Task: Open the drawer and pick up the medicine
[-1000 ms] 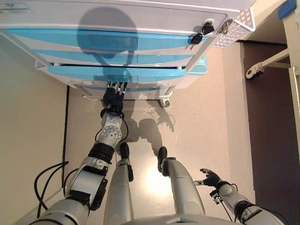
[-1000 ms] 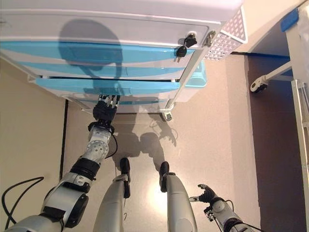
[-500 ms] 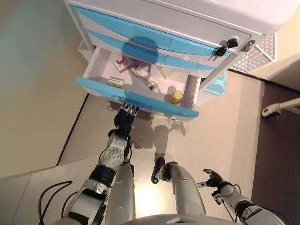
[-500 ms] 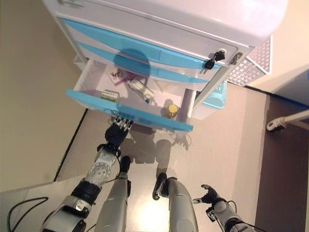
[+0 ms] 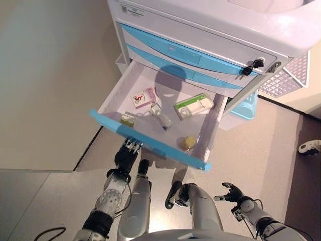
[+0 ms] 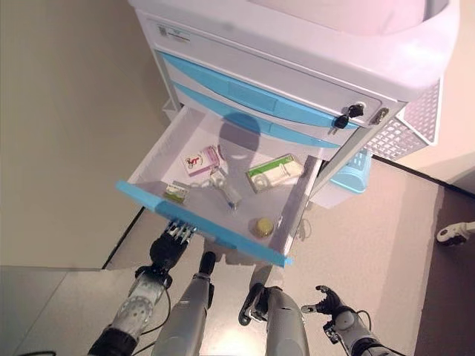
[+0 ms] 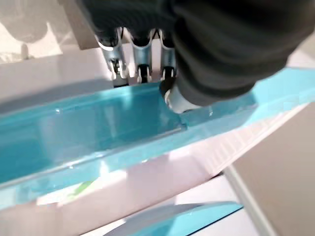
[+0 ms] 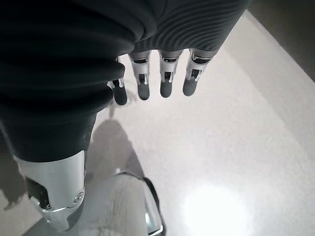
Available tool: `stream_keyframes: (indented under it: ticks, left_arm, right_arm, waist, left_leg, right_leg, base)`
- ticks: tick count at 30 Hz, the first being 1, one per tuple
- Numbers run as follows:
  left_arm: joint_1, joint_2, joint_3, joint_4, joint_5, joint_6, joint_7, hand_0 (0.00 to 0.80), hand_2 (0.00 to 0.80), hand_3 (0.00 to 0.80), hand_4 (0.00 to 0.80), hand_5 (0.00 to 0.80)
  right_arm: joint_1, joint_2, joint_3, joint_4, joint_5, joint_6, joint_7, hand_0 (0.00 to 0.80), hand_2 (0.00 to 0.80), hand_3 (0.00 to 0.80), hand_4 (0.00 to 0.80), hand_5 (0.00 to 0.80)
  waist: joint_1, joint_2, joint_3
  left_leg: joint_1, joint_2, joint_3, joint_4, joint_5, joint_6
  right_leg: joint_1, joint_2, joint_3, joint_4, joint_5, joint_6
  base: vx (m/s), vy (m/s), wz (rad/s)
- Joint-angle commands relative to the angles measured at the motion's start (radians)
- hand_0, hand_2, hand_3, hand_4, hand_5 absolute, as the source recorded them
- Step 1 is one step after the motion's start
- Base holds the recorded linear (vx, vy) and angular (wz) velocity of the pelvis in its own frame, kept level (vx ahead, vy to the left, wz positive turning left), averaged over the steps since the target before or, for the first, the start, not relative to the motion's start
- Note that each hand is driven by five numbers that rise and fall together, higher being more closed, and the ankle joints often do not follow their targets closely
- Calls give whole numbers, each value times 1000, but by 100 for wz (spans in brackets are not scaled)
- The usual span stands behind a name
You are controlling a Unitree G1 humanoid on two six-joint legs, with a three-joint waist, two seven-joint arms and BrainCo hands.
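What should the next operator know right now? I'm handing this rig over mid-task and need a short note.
Left hand: fingers hooked under the blue front of the drawer.
Right hand: open, idle, beside the right leg, holding nothing.
Done: drawer pulled well out of the cabinet.
Inside: pink box, green-and-white box, small green box, yellow-capped bottle.
Left: pick up the medicine; nothing is held yet.

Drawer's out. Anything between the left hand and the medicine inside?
Yes: the drawer's blue front. The left hand sits below and outside it, fingers at its handle, while the boxes and bottle lie inside behind it. Nothing covers them from above.
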Motion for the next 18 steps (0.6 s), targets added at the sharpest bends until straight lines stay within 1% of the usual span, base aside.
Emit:
stream_keyframes:
  ticks: [1,3,4,6,9,13,16,17,18]
  left_arm:
    - [-40,31,185,-324,-18,-121,-157,800,800,800,800,800]
    - [2,32,229,-368,-27,-140,-149,800,800,800,800,800]
    - [3,32,230,-369,-27,-140,-149,800,800,800,800,800]
    - [48,21,273,-387,-44,-157,-137,800,800,800,800,800]
    - [70,15,296,-377,-45,-163,-125,800,800,800,800,800]
    - [101,4,313,-363,-46,-172,-99,800,800,800,800,800]
    - [104,2,311,-360,-42,-173,-94,800,800,800,800,800]
    - [112,-1,301,-339,-28,-170,-75,800,800,800,800,800]
    - [112,-1,301,-339,-27,-170,-75,800,800,800,800,800]
  right_arm:
    - [61,-51,-21,45,-26,12,-5,0,0,0,0,0]
    - [60,-46,-29,57,-32,17,-6,0,0,0,0,0]
    - [60,-46,-29,57,-32,17,-6,0,0,0,0,0]
    - [60,-42,-34,62,-40,16,-8,0,0,0,0,0]
    - [60,-45,-36,57,-41,16,-7,0,0,0,0,0]
    - [58,-42,-41,53,-36,19,-13,0,0,0,0,0]
    - [56,-42,-43,53,-32,20,-16,0,0,0,0,0]
    - [50,-42,-46,50,-26,23,-22,0,0,0,0,0]
    - [50,-42,-46,50,-26,23,-22,0,0,0,0,0]
  waist:
    - [22,19,-89]
    - [33,26,-90]
    - [33,25,-89]
    - [44,28,-90]
    - [48,29,-90]
    - [56,31,-87]
    - [58,32,-86]
    - [56,31,-82]
    - [56,31,-82]
  left_leg:
    - [-43,-71,29,174,-133,113]
    - [-26,-75,31,171,-139,118]
    - [-25,-75,31,171,-139,118]
    - [-15,-74,42,173,-148,125]
    - [-10,-73,52,172,-151,129]
    - [-4,-75,70,155,-149,138]
    - [-5,-74,75,150,-147,140]
    - [-6,-72,89,146,-147,146]
    - [-6,-72,90,146,-147,146]
  right_leg:
    - [-4,1,43,-82,154,61]
    - [8,-8,46,-80,154,65]
    - [8,-8,46,-80,155,65]
    - [13,-15,55,-80,158,71]
    - [11,-18,61,-79,162,74]
    - [10,-25,74,-90,175,87]
    - [8,-25,78,-94,178,89]
    - [-1,-25,90,-99,187,94]
    - [-1,-25,90,-99,187,94]
  base:
    - [14,52,9]
    - [9,50,4]
    - [11,48,1]
    - [9,50,2]
    - [7,42,-2]
    - [3,51,-6]
    - [1,43,-5]
    - [9,50,-1]
    - [10,73,-8]
